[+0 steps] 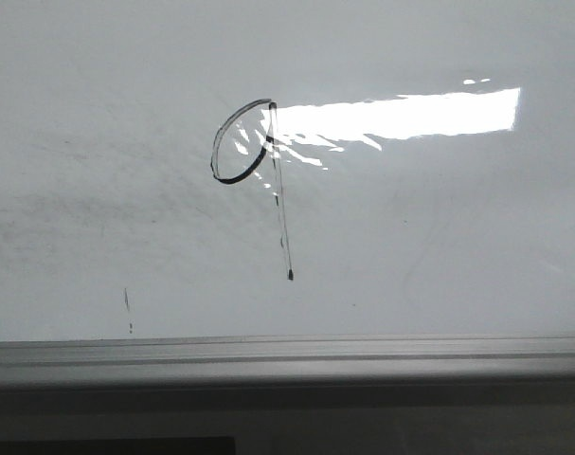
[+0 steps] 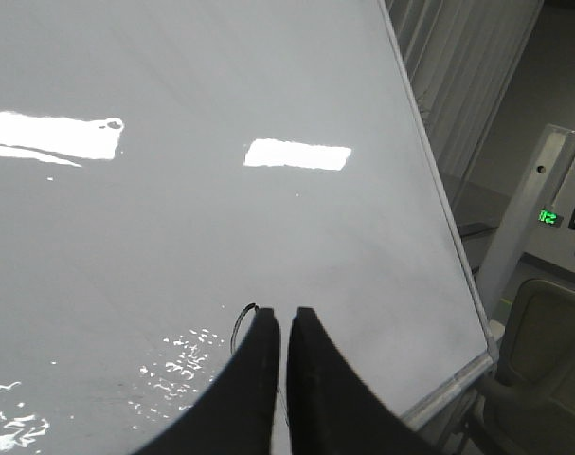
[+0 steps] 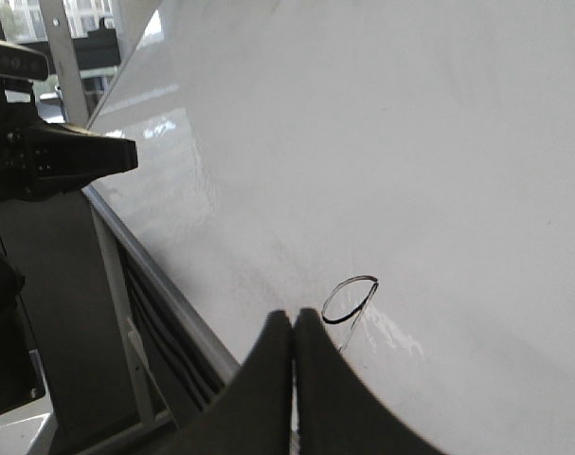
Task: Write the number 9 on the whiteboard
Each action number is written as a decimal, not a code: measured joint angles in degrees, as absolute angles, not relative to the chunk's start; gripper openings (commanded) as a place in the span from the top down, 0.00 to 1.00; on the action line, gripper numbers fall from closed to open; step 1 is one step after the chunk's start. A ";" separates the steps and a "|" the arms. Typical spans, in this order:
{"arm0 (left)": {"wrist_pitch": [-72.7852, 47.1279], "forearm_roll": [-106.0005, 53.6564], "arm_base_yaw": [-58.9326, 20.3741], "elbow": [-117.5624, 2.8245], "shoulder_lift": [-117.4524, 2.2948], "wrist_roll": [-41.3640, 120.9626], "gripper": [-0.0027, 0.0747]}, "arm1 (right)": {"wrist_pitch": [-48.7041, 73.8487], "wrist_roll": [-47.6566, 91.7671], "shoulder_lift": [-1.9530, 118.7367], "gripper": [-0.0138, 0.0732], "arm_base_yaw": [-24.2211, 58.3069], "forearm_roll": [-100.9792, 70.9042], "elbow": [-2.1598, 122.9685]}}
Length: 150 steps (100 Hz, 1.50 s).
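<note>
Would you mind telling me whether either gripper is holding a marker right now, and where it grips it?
No marker shows. The left gripper and right gripper have fingers nearly together with nothing visible between them, near the number 9.

The number 9 point(image 1: 268, 171) (open loop, slanted stem) is drawn in thin black on the glossy whiteboard point(image 1: 439, 246).

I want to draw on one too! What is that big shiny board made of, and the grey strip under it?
The whiteboard looks like smooth glossy coated board, perhaps plastic or enamel: it throws a bright glare patch and holds marker ink, as the number 9 shows. The grey frame along its lower edge looks like brushed metal, probably aluminium, matte with straight ridges.
</note>
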<state>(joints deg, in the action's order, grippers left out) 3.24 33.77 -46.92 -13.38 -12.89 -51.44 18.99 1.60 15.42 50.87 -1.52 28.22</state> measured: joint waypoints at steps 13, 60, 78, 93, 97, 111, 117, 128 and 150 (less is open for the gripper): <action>3.24 34.16 -46.92 -9.22 -5.85 -51.44 0.99 | 18.31 1.60 6.64 0.91 50.87 0.00 22.99; 4.30 34.16 -46.78 -2.70 0.21 -51.44 0.99 | 20.68 1.60 -0.61 0.91 51.00 -1.74 16.20; 4.54 34.16 -46.78 -2.70 0.21 -51.44 0.99 | 20.75 1.60 -0.61 0.91 51.00 -1.74 16.20; 4.54 34.16 -46.78 -2.70 0.21 -51.44 0.99 | 20.75 1.60 -0.61 0.91 51.00 -1.74 16.20; 4.54 34.16 -46.78 -2.70 0.21 -51.44 0.99 | 20.75 1.60 -0.61 0.91 51.00 -1.74 16.20; 4.67 34.16 -46.78 -2.54 0.21 -51.44 0.99 | 20.80 1.60 -0.61 0.91 51.00 -1.74 16.20; 4.36 34.73 -46.74 -1.91 0.21 -51.44 0.99 | 20.80 1.60 -0.61 0.91 51.00 -1.74 16.20; 0.48 35.07 -45.90 -0.56 0.21 -51.44 0.99 | 20.80 1.60 -0.61 0.91 51.00 -1.74 16.20; -3.54 27.04 -39.05 -0.45 0.21 -38.42 0.99 | 20.89 1.60 -0.61 0.91 51.00 -1.81 16.20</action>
